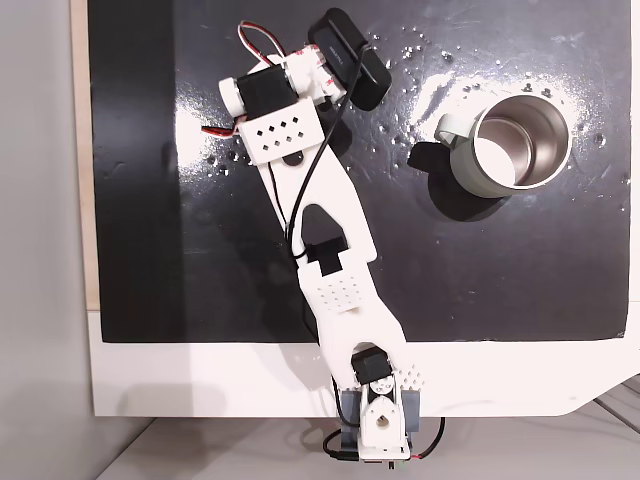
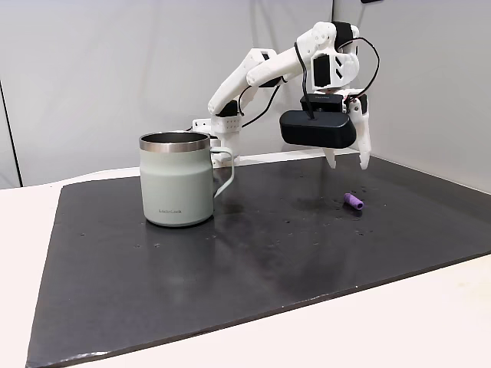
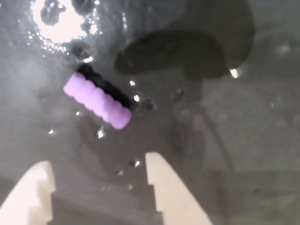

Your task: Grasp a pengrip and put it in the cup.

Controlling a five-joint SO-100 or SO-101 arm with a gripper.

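The pengrip point(image 3: 97, 100), a small purple ribbed tube, lies flat on the black mat, slanted in the wrist view just ahead of the gap between my white fingers point(image 3: 166, 187). In a fixed view from the side, my gripper point(image 2: 347, 162) hangs open a little above the mat, with the pengrip point(image 2: 354, 202) below it and slightly nearer the camera; nothing is held. The cup point(image 2: 176, 180), a pale grey-green mug with a steel inside and a side handle, stands upright well to the left. Seen from above, the cup point(image 1: 470, 170) is at the right, and the arm's black wrist camera point(image 1: 350, 58) hides the pengrip.
A black mat point(image 1: 500, 280) with small wet specks covers the white table point(image 1: 200, 380). The arm's base point(image 1: 378, 420) sits at the table's near edge in the top-down fixed view. Bare mat lies between the gripper and the cup.
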